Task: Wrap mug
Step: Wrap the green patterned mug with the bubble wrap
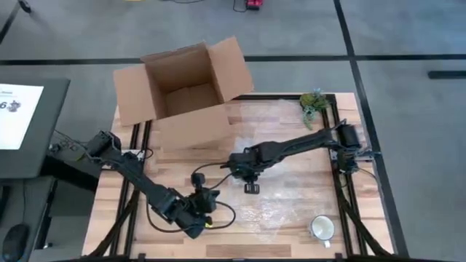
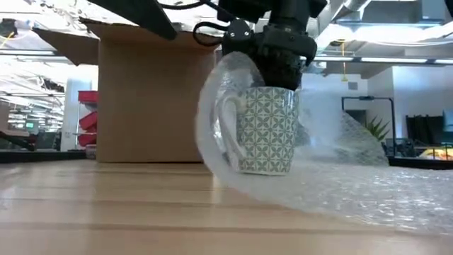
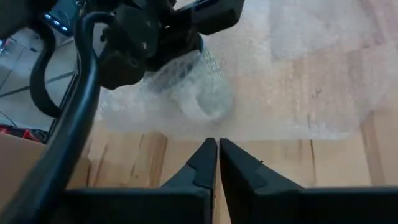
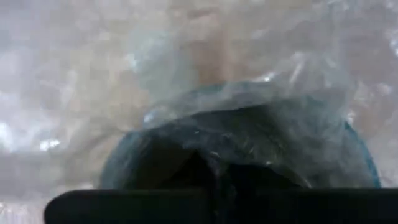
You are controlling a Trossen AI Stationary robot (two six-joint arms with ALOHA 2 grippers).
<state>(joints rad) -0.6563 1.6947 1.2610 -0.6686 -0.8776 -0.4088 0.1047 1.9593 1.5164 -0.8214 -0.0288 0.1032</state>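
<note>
High view, straight down on a wooden table (image 1: 182, 164). Open cardboard box (image 1: 186, 94) at the far left, small green plant (image 1: 314, 102) at the far right corner. Clear bubble wrap (image 1: 291, 182) spread over the middle and right of the boards. Right gripper (image 1: 251, 186) reaching in to the table's centre, pointing down onto the wrap; nothing of a mug visible beneath it from here. Left gripper (image 1: 207, 195) low near the front edge, just beside the right one. 1 uncovered corner mug (image 1: 321, 228) upright near the front right corner, pale with a greenish inside; cannot tell whether the same one appears elsewhere.

Low view, level with the boards. Mug (image 2: 267, 131) upright, white with a green lattice pattern and a white handle, bubble wrap curling up around its handle side and trailing away across the table. Dark gripper directly above its rim. Pattern clearest here.

Left wrist view. Own 2 fingers (image 3: 205, 163) closed together, holding nothing. Beyond them, right gripper pressed into a bunched mound of wrap with a rounded shape inside.

Right wrist view. Dark round mouth of the mug (image 4: 249, 143) with a teal rim, seen close through wrinkled wrap. Own fingers buried in wrap: cannot tell whether open or closed.
</note>
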